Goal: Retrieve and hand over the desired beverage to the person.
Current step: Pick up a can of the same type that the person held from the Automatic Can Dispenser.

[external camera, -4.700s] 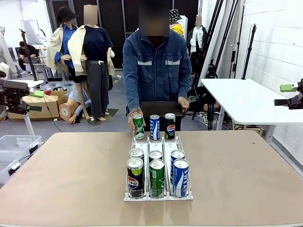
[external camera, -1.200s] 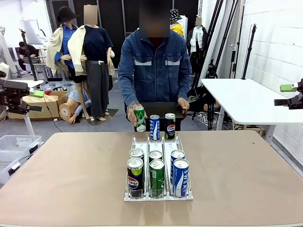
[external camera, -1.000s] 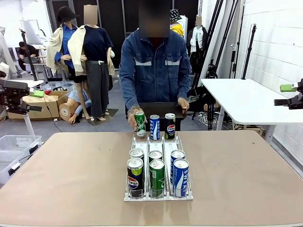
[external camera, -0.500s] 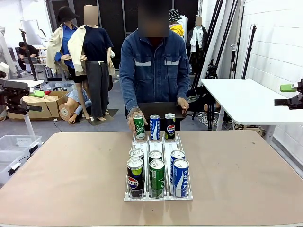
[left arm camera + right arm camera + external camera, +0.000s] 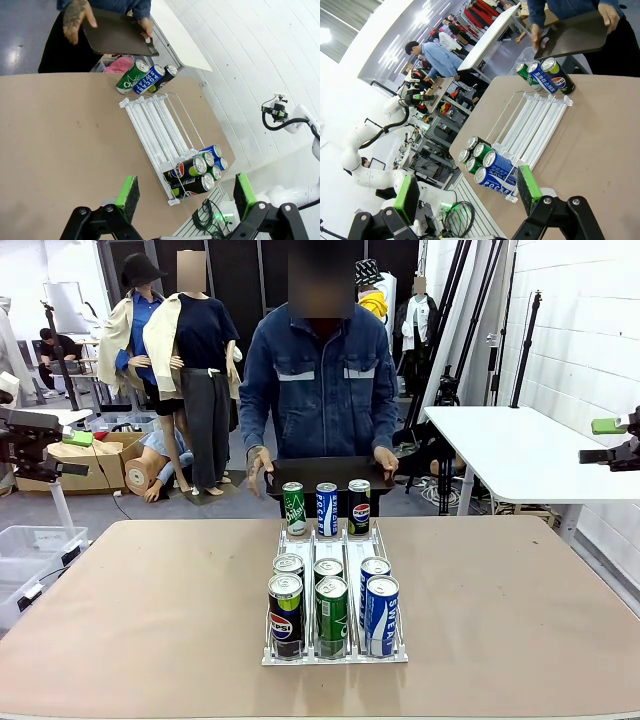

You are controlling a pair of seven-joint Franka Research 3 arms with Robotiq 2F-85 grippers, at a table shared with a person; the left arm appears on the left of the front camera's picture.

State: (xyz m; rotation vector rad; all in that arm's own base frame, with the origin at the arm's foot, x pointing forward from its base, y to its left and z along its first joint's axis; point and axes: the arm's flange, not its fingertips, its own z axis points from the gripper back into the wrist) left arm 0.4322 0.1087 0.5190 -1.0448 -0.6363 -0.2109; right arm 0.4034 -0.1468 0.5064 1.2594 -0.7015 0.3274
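Note:
The person [image 5: 320, 380] stands at the table's far side and holds a dark tray [image 5: 330, 468] by its right end. A clear rack [image 5: 345, 545] lies mid-table. At its far end stand a green can [image 5: 292, 508], a blue can [image 5: 327, 508] and a black Pepsi can [image 5: 359, 506]. Several more cans [image 5: 330, 605] fill its near end. My left gripper [image 5: 62, 454] waits off the table's left side, and the left wrist view shows it open [image 5: 186, 192] and empty. Off the right side, my right gripper [image 5: 603, 440] is likewise open [image 5: 466, 192] and empty.
The brown table [image 5: 150, 610] has free room on both sides of the rack. A white table [image 5: 510, 450] stands at the right beyond it. A clear bin [image 5: 30, 550] sits on the floor at the left.
The person set the green can down at the rack's far left end, let go of it and moved that hand back towards the tray. Neither arm moved.

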